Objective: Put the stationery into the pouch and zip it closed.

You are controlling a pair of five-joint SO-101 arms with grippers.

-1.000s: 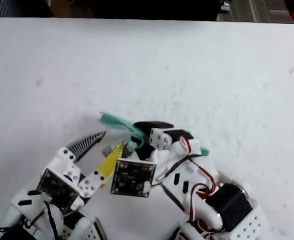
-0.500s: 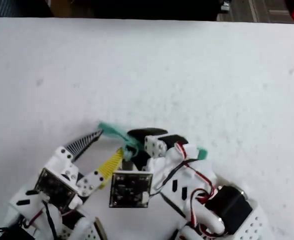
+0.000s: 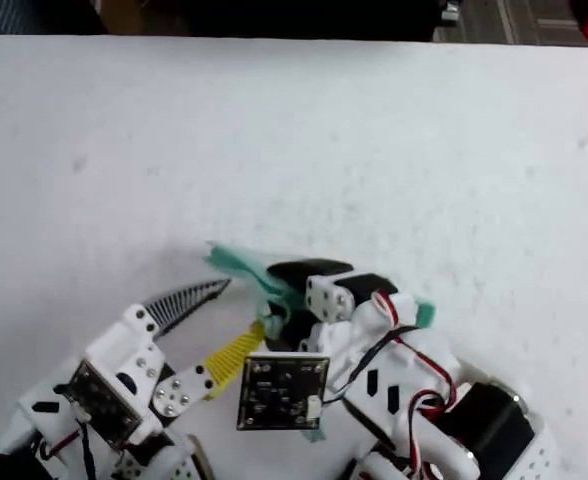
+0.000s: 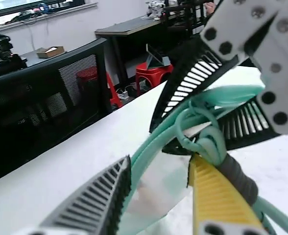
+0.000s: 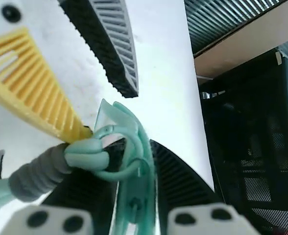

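My left gripper (image 4: 159, 164) is spread wide, with its black finger (image 4: 100, 200) and yellow finger (image 4: 215, 196) well apart, and it grips nothing. The clear pouch (image 3: 232, 262) with its teal zip edge runs through the gap between those two fingers, closer to the black one. The tip of the yellow finger touches the end of a teal pen (image 5: 36, 176) with a grey sleeve, which lies alongside that finger. I cannot tell whether any of the pen is inside the pouch.

My right gripper (image 5: 134, 156) sits just beyond the left one's fingertips. Its two black fingers are pinched nearly together on the pouch's teal edge. A teal loop (image 5: 134, 149) on that edge curls right in front of them, touching the end of the pen.

From above, both grippers meet over the pouch at the near side of the white table (image 3: 374, 150), and the pouch's far corner sticks out past the black fingertip.

The camera board (image 3: 279, 390) on the right wrist has markings too small for me to read.
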